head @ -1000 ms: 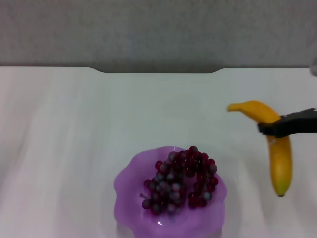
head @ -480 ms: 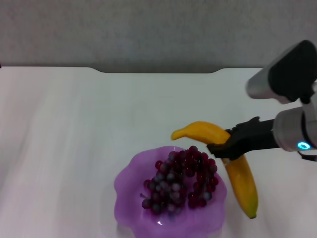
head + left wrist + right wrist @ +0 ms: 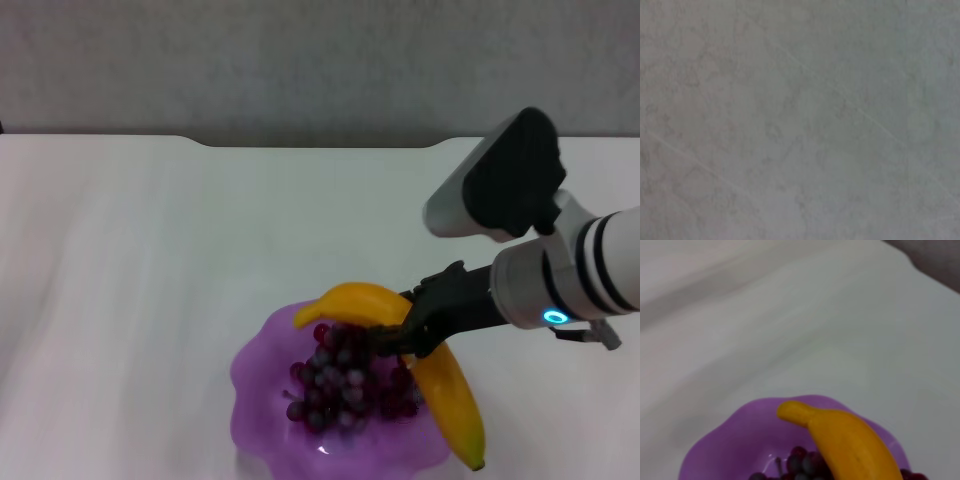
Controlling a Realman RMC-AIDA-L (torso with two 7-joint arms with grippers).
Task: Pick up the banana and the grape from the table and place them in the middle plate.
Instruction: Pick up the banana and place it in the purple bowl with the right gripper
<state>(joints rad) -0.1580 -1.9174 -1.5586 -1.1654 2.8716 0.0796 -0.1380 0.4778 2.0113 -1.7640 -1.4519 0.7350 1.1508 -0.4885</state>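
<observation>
Banana [image 3: 440, 385]: one, held at mid-length in the black fingers of the right gripper [image 3: 408, 335]. It hangs over the right half of the middle plate [image 3: 258, 375]; stem end points left over the fruit already in the dish, greenish tip hangs past the plate's right rim, low and toward the near edge of the head view. Whether it touches the grapes beneath cannot be told. In the right wrist view the banana [image 3: 847, 442] crosses above the plate [image 3: 735, 435] with dark grapes [image 3: 800, 465] showing under it.

Grape [image 3: 345, 385]: one bunch, lying inside the plate, roughly centred, partly covered by the banana and the gripper fingers.

Middle plate: one purple scalloped dish, on the table [image 3: 150, 270] close to its near edge, a little right of centre in the head view. Its near rim runs off the bottom of that view.

Table: white surface open to the left of the plate and behind it as far as the notched far edge [image 3: 320, 145]. The right arm comes in from the right side.

Left gripper: not seen; the left wrist view shows only a grey mottled surface.
</observation>
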